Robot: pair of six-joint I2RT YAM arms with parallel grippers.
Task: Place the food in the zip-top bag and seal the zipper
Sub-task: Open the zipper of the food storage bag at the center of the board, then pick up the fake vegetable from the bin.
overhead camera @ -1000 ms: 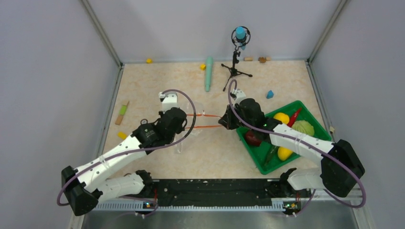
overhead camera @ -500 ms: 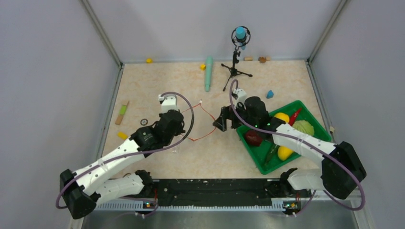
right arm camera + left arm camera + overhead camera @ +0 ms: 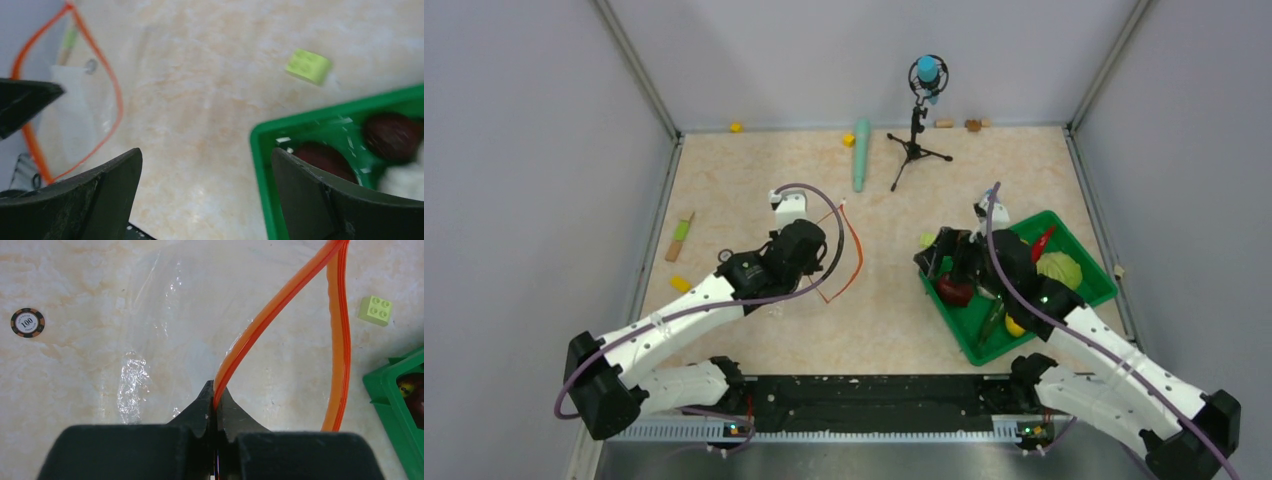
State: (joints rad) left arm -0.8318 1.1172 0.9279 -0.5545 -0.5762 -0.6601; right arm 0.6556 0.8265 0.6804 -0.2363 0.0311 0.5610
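Over the left-centre of the table hangs our biggest worry: the zip-top bag, clear film held up off the surface with its zipper bowed into an open loop. Our left gripper is pinched tight on one lip of that strip and nothing holds the other lip. We reckon the mouth could sag shut, or the whole floppy thing could drag when something gets pushed in.

Next size down, the green tray on the right has all the food we can see, and none looks to be in the bag. Our right gripper hangs over the tray's near corner, jaws spread wide and empty. Coming down, a finger could clip the rim and shove the tray. The round pieces look slick, so they might squirt out and roll. The lime block lies near that corner, between tray and bag, so it's easy to knock or grab by mistake.

Counts: one bag, one tray. Food showing from above:
- one green leafy ball
- one red chili
- one yellow piece
- one dark red round piece

The right wrist view shows two dark red ones, though, and the arm hides part of the tray. Then one lime block and one poker chip.
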